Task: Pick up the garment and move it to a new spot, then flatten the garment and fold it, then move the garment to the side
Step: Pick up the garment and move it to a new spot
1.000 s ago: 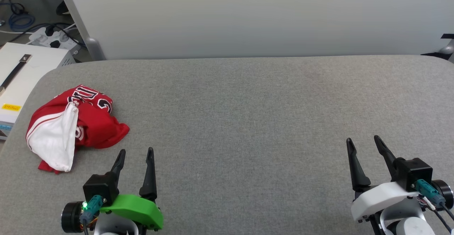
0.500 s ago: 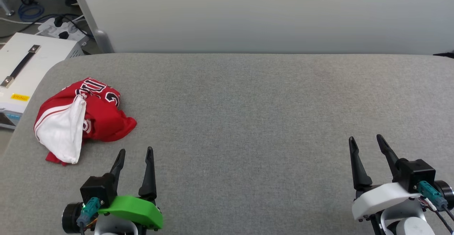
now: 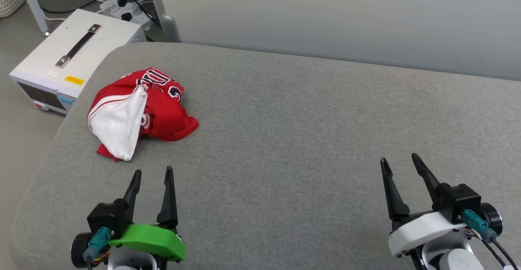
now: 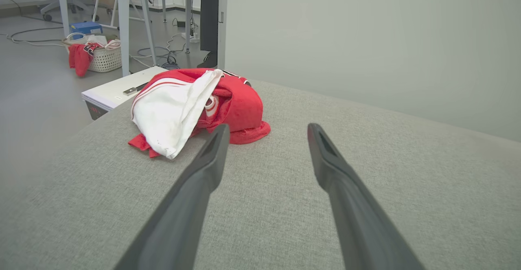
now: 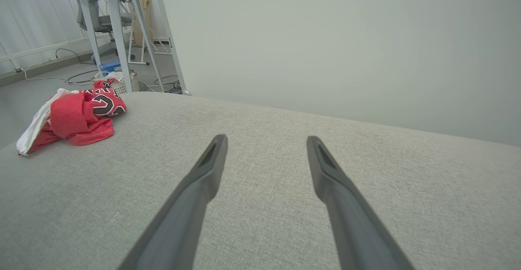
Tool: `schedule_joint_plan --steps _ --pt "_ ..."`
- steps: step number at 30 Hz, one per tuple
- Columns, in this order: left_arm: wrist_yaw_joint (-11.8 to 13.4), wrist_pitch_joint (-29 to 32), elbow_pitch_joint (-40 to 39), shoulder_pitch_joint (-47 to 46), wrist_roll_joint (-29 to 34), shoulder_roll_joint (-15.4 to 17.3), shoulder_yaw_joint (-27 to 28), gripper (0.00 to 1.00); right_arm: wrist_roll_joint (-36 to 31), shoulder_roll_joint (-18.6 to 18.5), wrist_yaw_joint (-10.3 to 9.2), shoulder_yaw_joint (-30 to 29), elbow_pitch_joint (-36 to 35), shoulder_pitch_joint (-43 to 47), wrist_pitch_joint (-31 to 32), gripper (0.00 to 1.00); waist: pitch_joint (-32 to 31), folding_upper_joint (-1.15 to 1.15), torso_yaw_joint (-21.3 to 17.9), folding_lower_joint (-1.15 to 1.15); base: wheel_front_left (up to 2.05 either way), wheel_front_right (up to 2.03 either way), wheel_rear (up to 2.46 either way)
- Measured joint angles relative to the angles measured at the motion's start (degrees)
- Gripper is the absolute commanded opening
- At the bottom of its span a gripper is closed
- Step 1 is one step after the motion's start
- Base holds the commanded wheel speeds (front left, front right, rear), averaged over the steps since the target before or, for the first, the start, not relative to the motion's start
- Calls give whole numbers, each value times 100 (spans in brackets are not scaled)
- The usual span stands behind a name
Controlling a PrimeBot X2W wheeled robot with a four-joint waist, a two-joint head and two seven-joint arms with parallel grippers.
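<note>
Garment (image 3: 138, 111) crumpled at the bench's (image 3: 285, 139) far-left corner
Left gripper (image 3: 153, 170) apart, empty; right gripper (image 3: 398, 158) likewise; basket (image 4: 105, 60) holds red cloth (image 4: 79, 58)

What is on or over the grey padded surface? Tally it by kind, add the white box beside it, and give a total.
Garment, crumpled: 1
Grippers, fingers apart: 2 (left gripper, right gripper)
White box with a handle: 1
Total: 4
</note>
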Motion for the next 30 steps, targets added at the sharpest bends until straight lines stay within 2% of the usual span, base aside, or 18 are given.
schedule_joint_plan --steps 20,25,30 --pt "-101 -234 123 -3 -322 0 -82 100 109 3 0 255 220 -53 -208 100 14 0 1394 0 0 0 0" --pt "-138 -283 136 -3 -372 0 -154 100 151 4 0 275 250 -70 -257 100 38 0 1603 0 0 0 0" --pt "-144 -283 143 -3 -371 0 -196 100 153 4 0 300 254 -80 -258 100 33 0 1635 0 0 0 0"
